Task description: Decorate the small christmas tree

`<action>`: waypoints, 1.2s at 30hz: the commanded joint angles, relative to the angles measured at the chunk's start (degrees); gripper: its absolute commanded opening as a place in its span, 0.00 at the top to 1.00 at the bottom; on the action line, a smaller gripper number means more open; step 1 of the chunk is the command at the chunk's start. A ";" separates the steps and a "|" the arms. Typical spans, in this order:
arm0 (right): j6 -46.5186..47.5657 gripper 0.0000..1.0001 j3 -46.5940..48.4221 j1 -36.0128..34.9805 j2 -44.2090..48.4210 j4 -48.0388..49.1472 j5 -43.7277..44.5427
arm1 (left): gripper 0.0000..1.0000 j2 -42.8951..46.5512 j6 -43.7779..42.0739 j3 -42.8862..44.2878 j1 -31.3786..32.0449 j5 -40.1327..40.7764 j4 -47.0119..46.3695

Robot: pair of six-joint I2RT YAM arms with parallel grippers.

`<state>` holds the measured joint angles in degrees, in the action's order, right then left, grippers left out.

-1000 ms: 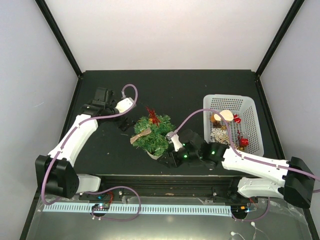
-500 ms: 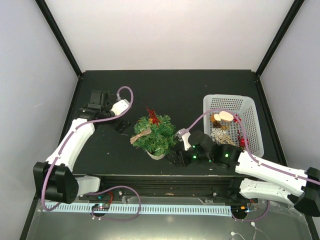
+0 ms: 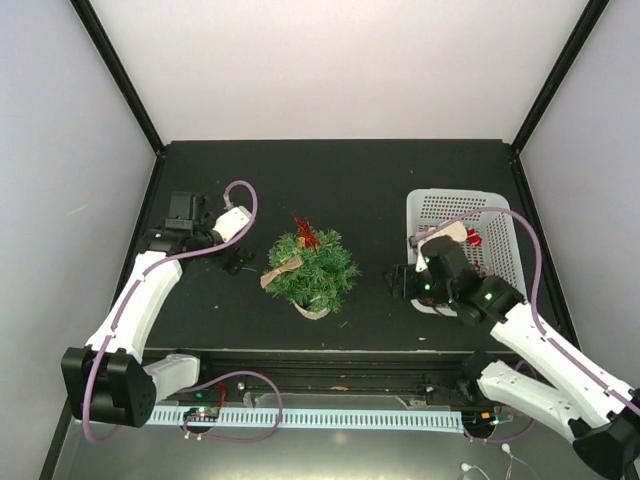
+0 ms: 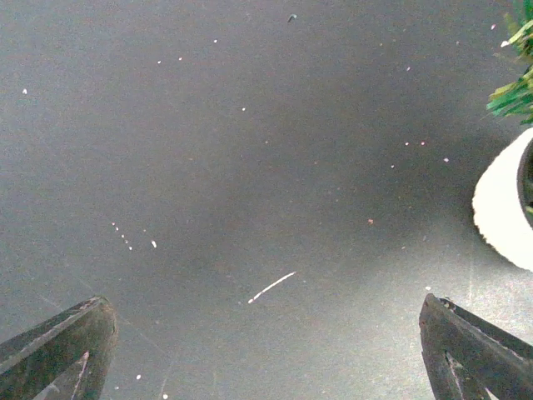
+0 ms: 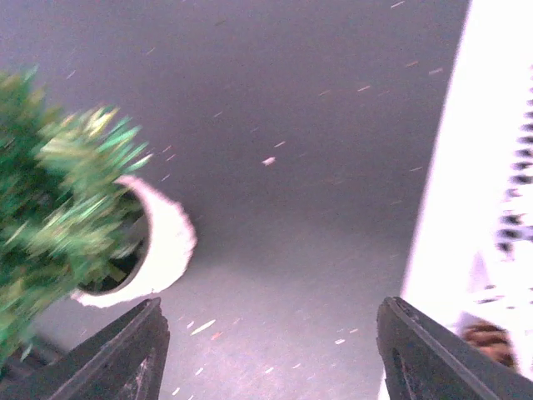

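Note:
The small christmas tree (image 3: 312, 268) stands in its white pot (image 3: 316, 311) at the table's middle, with a red ornament (image 3: 303, 231) at its top and a tan bow (image 3: 282, 270) on its left side. My left gripper (image 3: 238, 262) is open and empty, just left of the tree; its wrist view shows its own gripper (image 4: 266, 358) over bare table, with the pot (image 4: 504, 208) at the right edge. My right gripper (image 3: 405, 283) is open and empty between the tree and the basket. The right wrist view shows this gripper (image 5: 275, 350), the blurred tree (image 5: 58, 192) and the pot (image 5: 162, 250) at left.
A white perforated basket (image 3: 460, 195) stands at the right, holding a red ornament (image 3: 474, 238), a cream disc (image 3: 452, 232) and other pieces partly hidden by my right arm. Its wall (image 5: 475, 167) fills the right edge of the right wrist view. Black frame posts border the table.
My right gripper has moved right, away from the tree's pot and towards the basket. My left arm has drawn back a little to the left. The tree has not moved.

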<state>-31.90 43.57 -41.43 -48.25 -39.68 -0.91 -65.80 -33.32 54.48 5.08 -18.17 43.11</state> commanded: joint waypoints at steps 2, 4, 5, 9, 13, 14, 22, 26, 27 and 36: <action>1.43 0.33 3.78 11.48 -3.46 -2.41 2.59 | 0.01 1.55 2.49 -0.61 -0.31 -4.23 0.34; 1.48 0.35 4.34 15.44 -6.30 -1.36 2.73 | 0.01 1.42 3.43 -0.93 -0.30 -5.80 0.02; 1.49 0.36 4.67 17.53 -7.98 -0.84 2.78 | 0.01 1.39 3.92 -1.05 -0.33 -6.42 -0.12; 0.29 0.47 5.77 25.85 -14.28 1.18 1.60 | 0.01 1.61 5.14 -1.77 -0.29 -8.33 -0.70; -2.96 0.55 5.93 30.15 -18.74 4.81 0.53 | 0.01 1.73 5.95 -2.62 -0.31 -9.85 -1.33; -3.78 0.56 5.67 30.58 -19.47 6.08 0.40 | 0.01 1.61 6.13 -2.84 -0.31 -10.20 -1.47; -5.75 0.57 9.99 30.91 -29.33 10.68 2.20 | 0.01 1.56 7.00 -5.28 -0.27 -11.87 -1.77; -5.62 0.43 13.60 30.93 -35.47 10.33 4.37 | 0.01 0.88 7.27 -6.69 -0.29 -12.88 -2.07; -5.49 0.44 14.19 30.89 -36.60 10.50 5.13 | 0.01 0.79 7.38 -6.67 -0.32 -13.03 -1.99; -4.41 0.53 16.71 30.97 -43.44 13.27 7.78 | 0.01 -0.66 7.66 -6.76 -0.25 -13.96 -2.42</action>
<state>-36.88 58.59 -10.83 -89.76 -28.27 3.90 -65.52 -26.37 47.40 5.04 -30.15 41.91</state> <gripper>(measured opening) 0.494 0.989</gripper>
